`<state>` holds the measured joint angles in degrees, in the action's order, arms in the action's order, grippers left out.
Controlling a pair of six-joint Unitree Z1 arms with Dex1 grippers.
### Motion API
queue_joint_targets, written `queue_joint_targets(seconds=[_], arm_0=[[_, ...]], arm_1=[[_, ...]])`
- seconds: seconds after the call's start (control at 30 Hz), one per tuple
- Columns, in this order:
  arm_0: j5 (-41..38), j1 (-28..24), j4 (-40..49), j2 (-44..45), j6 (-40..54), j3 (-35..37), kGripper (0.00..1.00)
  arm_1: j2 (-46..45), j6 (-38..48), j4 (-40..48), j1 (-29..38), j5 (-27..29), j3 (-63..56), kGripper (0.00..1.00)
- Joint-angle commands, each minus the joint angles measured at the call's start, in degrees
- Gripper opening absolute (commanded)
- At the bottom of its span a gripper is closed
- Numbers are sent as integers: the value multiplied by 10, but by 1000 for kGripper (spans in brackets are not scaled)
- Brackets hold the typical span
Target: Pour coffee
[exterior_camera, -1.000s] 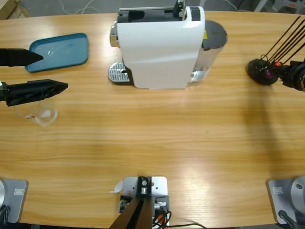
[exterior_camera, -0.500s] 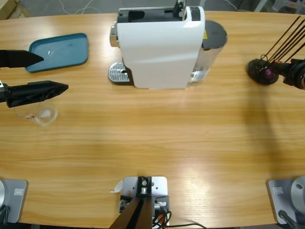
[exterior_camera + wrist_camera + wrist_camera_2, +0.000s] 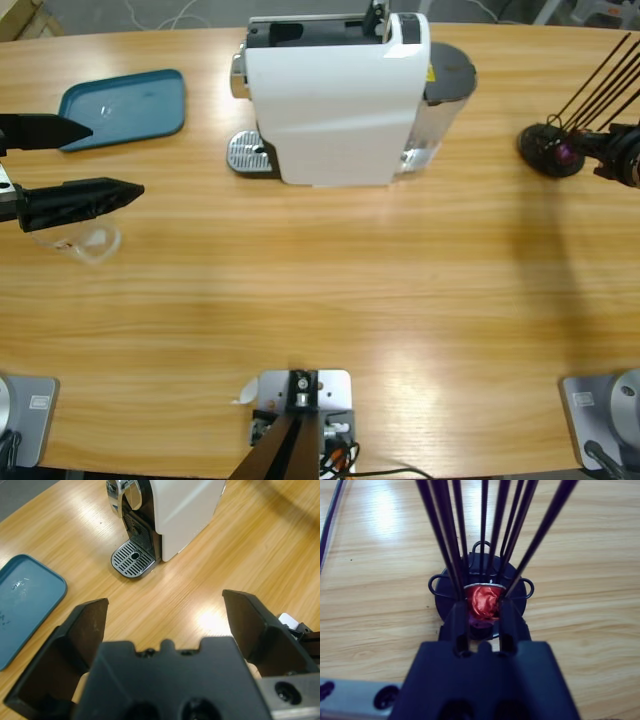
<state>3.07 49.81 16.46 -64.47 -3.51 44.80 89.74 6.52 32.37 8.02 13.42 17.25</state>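
While the left arm's black two-jaw gripper [image 3: 105, 158] hangs at the table's left edge with its jaws spread wide and nothing between them, a small clear drinking glass [image 3: 85, 238] stands on the wood right under its lower jaw. I cannot see any coffee in the glass from here. The white box-shaped coffee machine [image 3: 335, 95] stands at the back middle of the long wooden table [image 3: 330, 300], and its round silver drip grate [image 3: 250, 153] faces the left gripper. A flat teal plastic tray [image 3: 125, 107] lies near the upper jaw.

Far off on the right, the right arm's black gripper [image 3: 481, 617] has its jaws squeezed narrow around a shiny red coffee pod [image 3: 482, 601], low in a black wire pod rack [image 3: 482, 587].

The left arm is much nearer the glass. I think the glass must go to the grate, which lies to the right of it.
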Motion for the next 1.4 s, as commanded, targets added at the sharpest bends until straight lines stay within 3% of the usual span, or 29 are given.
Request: queue_joint_targets(seconds=[0.03,0.43,0.97,1.0,1.03,1.07,1.4], arm_0=[[8,-6,-2,9,-4,-31,987],[9,-6,-2,19,-4,-37,987],[10,-6,-9,33,-8,-50,987],[10,-6,-9,33,-9,-50,987],[10,-6,-9,33,-9,-50,987],[10,-6,-9,33,-9,-51,987],[10,-6,-11,32,-10,-51,987]], arm_1=[[9,-10,8,0,-11,-12,16],[-29,-15,3,0,-2,-10,16],[-159,-26,-174,3,-1,80,27],[-156,-26,-176,4,-4,80,84],[-151,-24,-179,7,-7,80,363],[-146,-20,-182,10,-8,80,547],[-69,16,-132,14,-18,36,534]])
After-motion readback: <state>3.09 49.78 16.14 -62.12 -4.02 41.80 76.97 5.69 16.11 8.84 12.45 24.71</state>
